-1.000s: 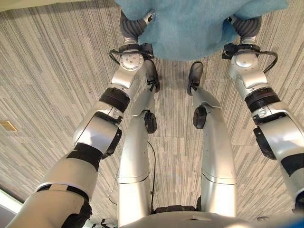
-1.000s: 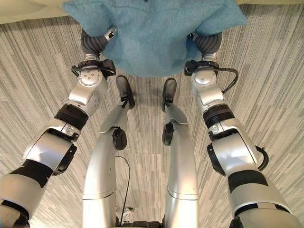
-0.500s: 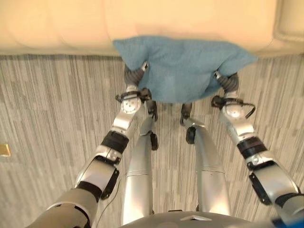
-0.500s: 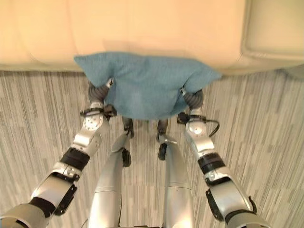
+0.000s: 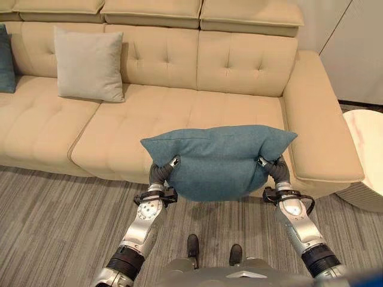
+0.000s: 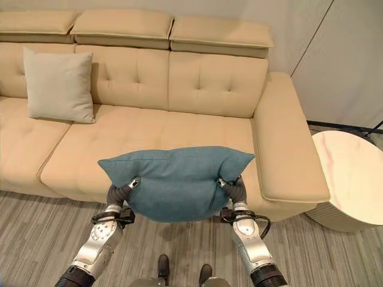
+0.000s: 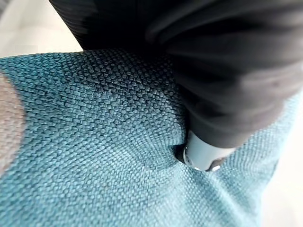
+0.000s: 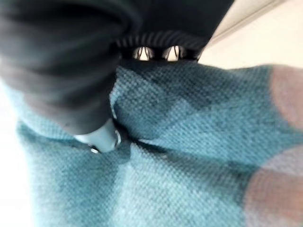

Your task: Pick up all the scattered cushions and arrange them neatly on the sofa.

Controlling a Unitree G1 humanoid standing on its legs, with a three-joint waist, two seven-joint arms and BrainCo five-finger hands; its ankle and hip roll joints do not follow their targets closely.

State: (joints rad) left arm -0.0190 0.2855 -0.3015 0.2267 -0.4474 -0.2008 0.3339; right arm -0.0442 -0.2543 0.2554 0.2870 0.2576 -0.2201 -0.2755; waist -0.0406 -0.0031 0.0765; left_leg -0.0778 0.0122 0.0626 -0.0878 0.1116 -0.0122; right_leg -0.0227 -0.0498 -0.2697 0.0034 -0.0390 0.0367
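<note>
Right now the teal cushion (image 5: 218, 160) hangs between the two hands, held up off the striped floor (image 5: 54, 215) in front of the beige sofa (image 5: 179, 107). At its one end the left hand (image 5: 161, 173) presses into the fabric, and at its other end the right hand (image 5: 275, 170) does the same. The wrist views show a thumb dug into the weave on each side, the left (image 7: 203, 153) and the right (image 8: 102, 137), making a dent, with the fingers hidden behind the cushion, so how far either hand is closed cannot be told. Beyond the hands lies the sofa seat, and the cushion sits just before its front edge. Far off past the left hand, a grey cushion (image 5: 90, 64) leans upright against the backrest. Out past the right hand stands a round pale table (image 6: 350, 179) beside the sofa arm.
</note>
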